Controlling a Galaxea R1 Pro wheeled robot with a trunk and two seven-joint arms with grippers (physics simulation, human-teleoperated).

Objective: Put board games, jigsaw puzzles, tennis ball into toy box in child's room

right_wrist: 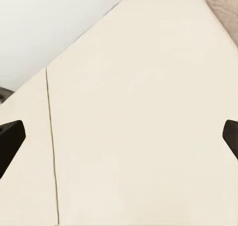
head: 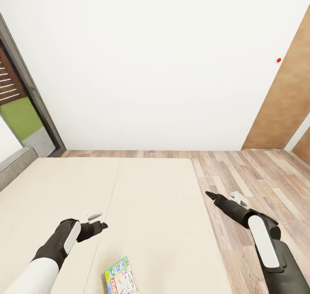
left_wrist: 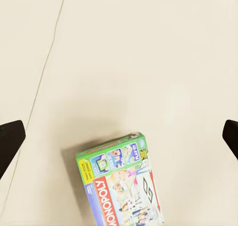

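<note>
Green-pink board game [left_wrist: 121,186] lying flat on the cream bed [head: 150,208], near its front edge, with the left gripper [left_wrist: 119,141] spread wide above it (likely light, stiff, slick card; best pinched across its narrow edges); right gripper [right_wrist: 119,141] likewise wide.

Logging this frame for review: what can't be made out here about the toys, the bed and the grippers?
- Monopoly box: cut off by the head view's lower edge, and by the left wrist view's edge too.
- Bed: its near part and left side run past the head view's edges, so any other game lying there can't be judged.
- Left gripper and right gripper: each wrist view crops the fingertips at its side edges.
</note>
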